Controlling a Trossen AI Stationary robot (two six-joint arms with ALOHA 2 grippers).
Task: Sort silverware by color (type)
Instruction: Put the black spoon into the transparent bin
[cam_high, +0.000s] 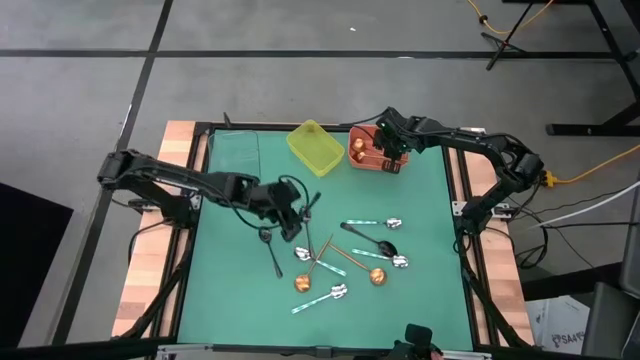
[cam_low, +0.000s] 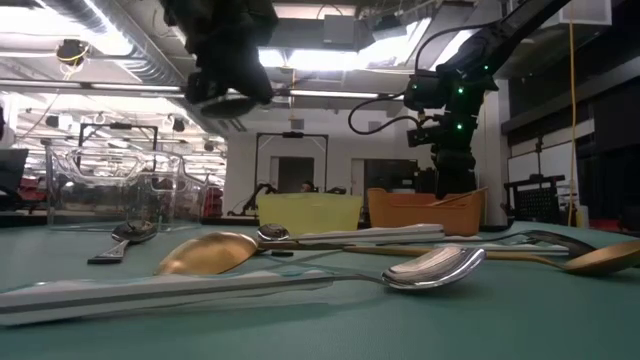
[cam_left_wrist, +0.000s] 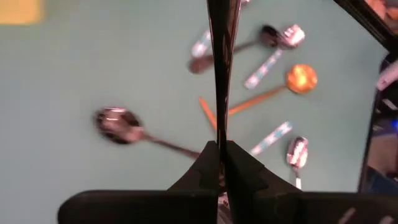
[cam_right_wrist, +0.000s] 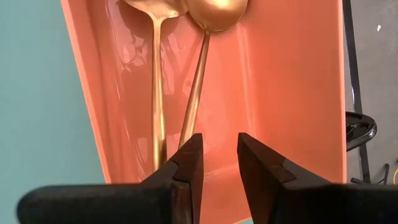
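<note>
1. Silverware lies scattered on the green mat (cam_high: 230, 300) at lower centre of the high view: a black spoon (cam_high: 270, 248) left of the cluster, a second black spoon (cam_high: 372, 240) at the right of it, copper-gold spoons (cam_high: 355, 264) crossing in the middle, and teal-handled silver spoons (cam_high: 320, 298) around them.
2. The left gripper (cam_high: 300, 215) hangs just above and left of that cluster. In its wrist view the fingers (cam_left_wrist: 217, 165) are closed on a thin black handle (cam_left_wrist: 221, 56) that stands straight up the frame, with loose spoons spread on the mat behind it.
3. The right gripper (cam_high: 392, 150) sits over the orange bin (cam_high: 368, 160) at upper centre. Its fingers (cam_right_wrist: 189, 165) are parted by a narrow gap and hold nothing.
4. Two copper-gold spoons (cam_right_wrist: 199, 68) lie inside the orange bin, bowls near the top of the right wrist frame, handles running down toward the fingers.
5. A yellow bin (cam_high: 315, 148) stands just left of the orange one, and a clear bin (cam_high: 232, 160) farther left.
6. In the low view, a silver spoon (cam_low: 430, 268) and a gold spoon bowl (cam_low: 205, 254) fill the foreground, with the yellow and orange bins in plain view behind.
</note>
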